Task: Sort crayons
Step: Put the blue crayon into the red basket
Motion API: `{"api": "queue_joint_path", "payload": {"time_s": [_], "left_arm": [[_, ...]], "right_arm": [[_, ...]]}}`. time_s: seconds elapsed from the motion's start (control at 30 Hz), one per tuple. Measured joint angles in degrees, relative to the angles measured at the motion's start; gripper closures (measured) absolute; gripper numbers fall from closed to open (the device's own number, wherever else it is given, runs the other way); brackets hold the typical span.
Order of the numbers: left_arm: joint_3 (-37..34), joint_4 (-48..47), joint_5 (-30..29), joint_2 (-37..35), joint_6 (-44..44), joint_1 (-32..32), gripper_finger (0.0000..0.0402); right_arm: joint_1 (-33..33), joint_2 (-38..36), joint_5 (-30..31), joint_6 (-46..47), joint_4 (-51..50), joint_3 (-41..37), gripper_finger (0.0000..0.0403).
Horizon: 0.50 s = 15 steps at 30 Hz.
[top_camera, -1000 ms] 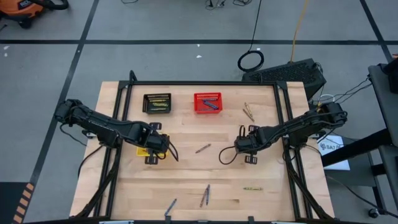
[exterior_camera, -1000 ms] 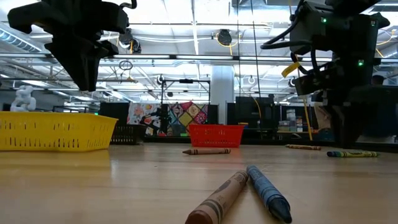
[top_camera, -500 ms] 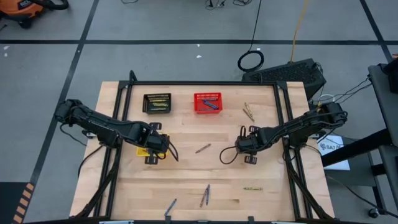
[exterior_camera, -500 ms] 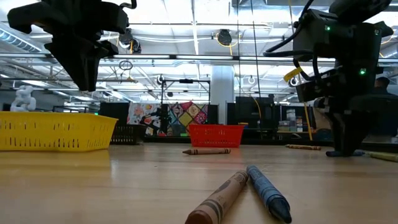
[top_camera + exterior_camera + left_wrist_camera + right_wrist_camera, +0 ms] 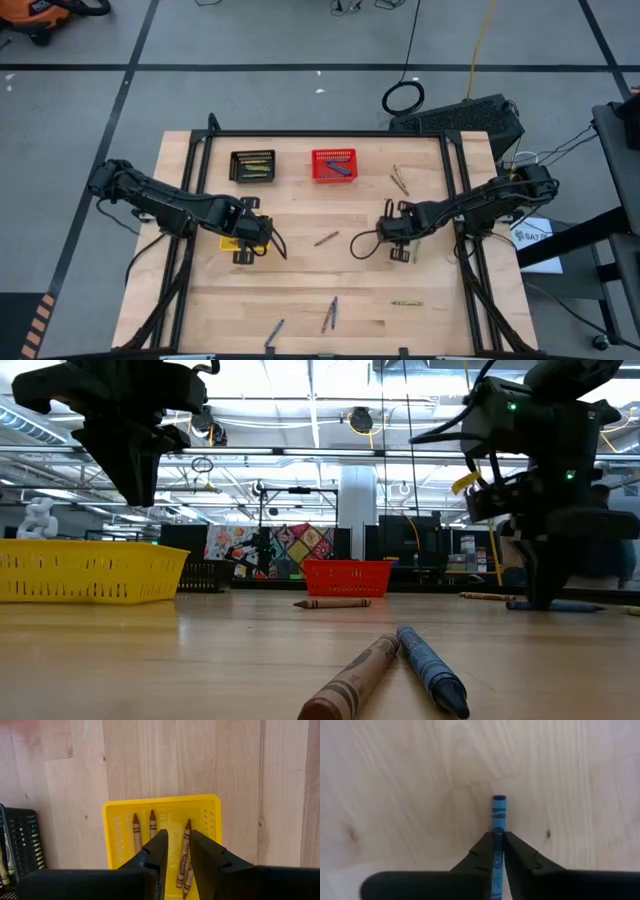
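Right gripper (image 5: 499, 851) is pinched shut on a blue crayon (image 5: 498, 820), down at the table (image 5: 300, 300), about 3 o'clock from centre in the high view. In my right wrist view the fingers grip the crayon partway along its length, the rest sticking out ahead; it looks to be lying at board level in the low view (image 5: 556, 605).

Risks I see:
- off-centre pinch on a round stick, so it could pivot or slide out on lift
- tips at the board may scrape
- red basket (image 5: 333, 165) at 12 o'clock already holds blues; a tilted crayon could catch the rim

Left gripper (image 5: 175, 851) hangs over the yellow basket (image 5: 112, 815) at 9 o'clock, fingers slightly apart, holding nothing. Brown crayons (image 5: 185, 850) lie inside. More crayons are loose at 6 o'clock (image 5: 330, 314).
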Motion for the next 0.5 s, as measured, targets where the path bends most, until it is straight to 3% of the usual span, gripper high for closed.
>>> {"api": "queue_joint_path", "payload": {"time_s": [0.5], "left_arm": [[0.00, -0.17, 0.01, 0.00, -0.07, 0.00, 0.0329]], "right_arm": [[-2.64, -0.02, 0.08, 2.66, 4.75, 0.00, 0.0402]]}}
